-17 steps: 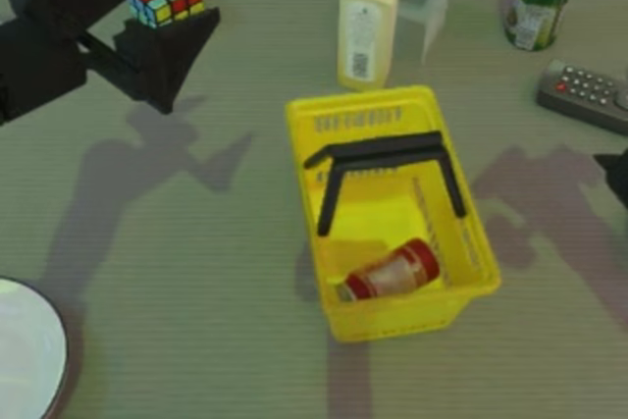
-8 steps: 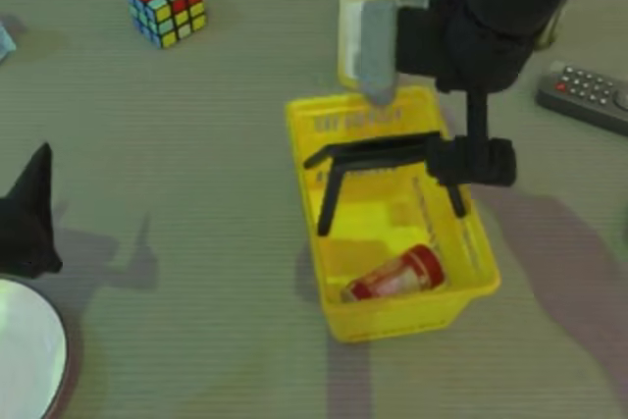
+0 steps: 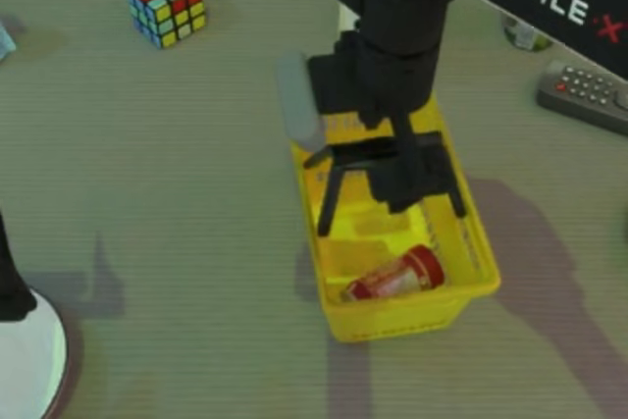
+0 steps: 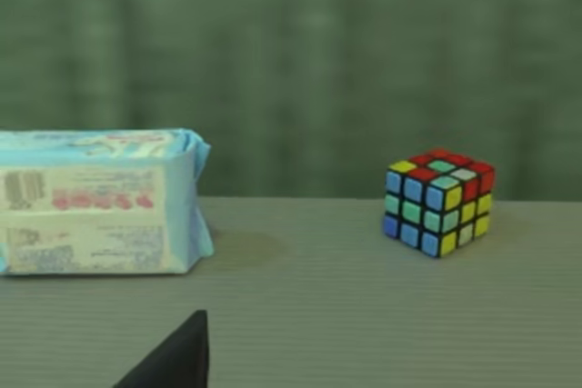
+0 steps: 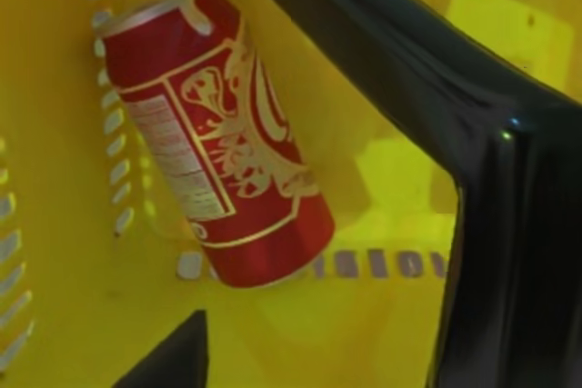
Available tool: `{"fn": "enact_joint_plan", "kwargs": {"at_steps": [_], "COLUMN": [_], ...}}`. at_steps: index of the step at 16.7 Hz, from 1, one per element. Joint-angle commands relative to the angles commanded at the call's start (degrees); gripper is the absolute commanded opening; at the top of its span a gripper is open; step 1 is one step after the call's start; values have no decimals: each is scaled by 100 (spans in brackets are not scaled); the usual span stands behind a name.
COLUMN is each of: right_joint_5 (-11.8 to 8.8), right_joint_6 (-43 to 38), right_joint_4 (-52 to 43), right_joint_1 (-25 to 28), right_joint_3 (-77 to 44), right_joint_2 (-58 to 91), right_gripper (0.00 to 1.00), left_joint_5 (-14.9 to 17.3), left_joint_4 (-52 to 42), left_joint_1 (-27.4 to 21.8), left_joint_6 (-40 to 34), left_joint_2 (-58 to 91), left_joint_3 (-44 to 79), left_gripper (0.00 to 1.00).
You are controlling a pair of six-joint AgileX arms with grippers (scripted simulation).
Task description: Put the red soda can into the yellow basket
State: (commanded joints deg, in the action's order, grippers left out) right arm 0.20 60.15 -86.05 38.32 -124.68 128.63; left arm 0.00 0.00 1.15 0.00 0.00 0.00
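The red soda can (image 3: 395, 275) lies on its side inside the yellow basket (image 3: 475, 287), at the end nearest the table's front edge. In the right wrist view the can (image 5: 218, 147) rests against the slotted basket wall (image 5: 55, 179), with the black handle (image 5: 509, 188) crossing beside it. My right gripper (image 3: 407, 191) hangs over the basket's middle, just above the handle (image 3: 339, 156), open and holding nothing. One of its fingertips (image 5: 186, 356) shows above the yellow floor. My left gripper (image 3: 10, 287) sits at the table's left edge, open, with one fingertip (image 4: 182, 361) visible.
A colour cube (image 3: 167, 5) stands at the back left. A remote (image 3: 587, 95) lies at the right edge. A white round plate (image 3: 27, 360) sits at the front left corner. A blue-and-white soft pack (image 4: 95, 202) lies near the cube (image 4: 438, 202).
My right arm has swung in from the back right and now hangs over the basket. My left arm has pulled back to the left edge. The can stays in the basket.
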Motion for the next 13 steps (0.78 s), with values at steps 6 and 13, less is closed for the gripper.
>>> {"fn": "enact_joint_plan", "kwargs": {"at_steps": [6,13], "right_joint_5": [0,-1], "right_joint_6": [7,-3], "right_joint_4": [24,507], "right_joint_1": [-15,4], "right_joint_3": [19,585], "right_joint_2": [3,-78], "right_gripper": [100,100], "left_joint_5": [0,0], "left_joint_4": [0,0], "left_joint_1": [0,0], "left_joint_6": [0,0], "left_joint_2": [0,0], "left_joint_3": [0,0], "left_gripper": [100,100]}}
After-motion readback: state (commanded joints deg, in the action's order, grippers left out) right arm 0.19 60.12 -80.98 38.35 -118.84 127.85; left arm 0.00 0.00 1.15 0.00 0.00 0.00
